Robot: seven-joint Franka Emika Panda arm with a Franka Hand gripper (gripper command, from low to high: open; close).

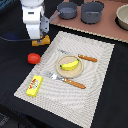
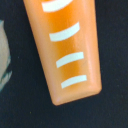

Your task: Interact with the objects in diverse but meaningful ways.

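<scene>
I have the arm low over the bread (image 1: 42, 41) at the mat's (image 1: 100, 55) far corner on the exterior view's left; wrist view is filled by bread (image 2: 65, 50) on the dark surface. Jaws hidden, can't tell if open or holding. Tomato (image 1: 33, 58) just off the mat, box (image 1: 34, 85) on its near corner, banana (image 1: 69, 64) on the plate (image 1: 59, 71). Those three look untouched; bread step underway, I judge

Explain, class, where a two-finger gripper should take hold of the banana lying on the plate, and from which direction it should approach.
Grip the banana across its thick middle, coming straight down from above. It lies flat on the round plate, curved, with its long axis running diagonally, so the fingers should probably close across the short width. The fork and knife flank the plate, making side approaches awkward.
</scene>
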